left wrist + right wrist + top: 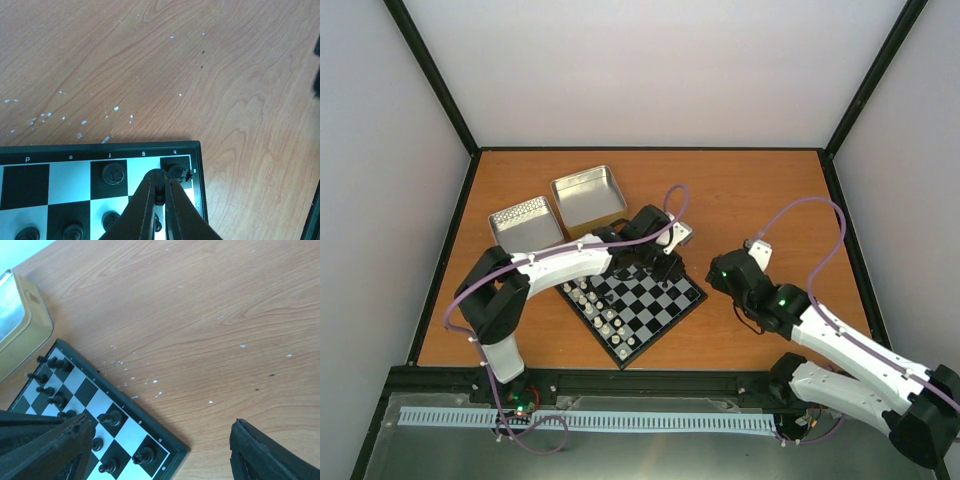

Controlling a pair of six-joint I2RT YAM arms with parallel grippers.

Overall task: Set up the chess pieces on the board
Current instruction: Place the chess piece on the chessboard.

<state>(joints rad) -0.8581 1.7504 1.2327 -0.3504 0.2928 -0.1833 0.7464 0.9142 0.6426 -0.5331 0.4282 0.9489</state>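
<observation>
The board (656, 306) lies at an angle in front of both arms. Cream chess pieces (597, 306) line its near-left side and black pieces (642, 268) its far-right side. My left gripper (666, 268) hangs over the board's right corner. In the left wrist view its tips (159, 186) are shut on a small black piece, above the bare white square between a black piece (114, 174) and the corner piece (180, 173). My right gripper (719, 272) stands open and holds nothing over the bare table (160, 426), just right of that corner (153, 425).
Two silver tins (527, 222) (589, 195) stand behind the board on the left; one tin (20, 320) shows at the left edge of the right wrist view. White specks dot the wooden table (80, 121) beyond the board's rim (100, 149).
</observation>
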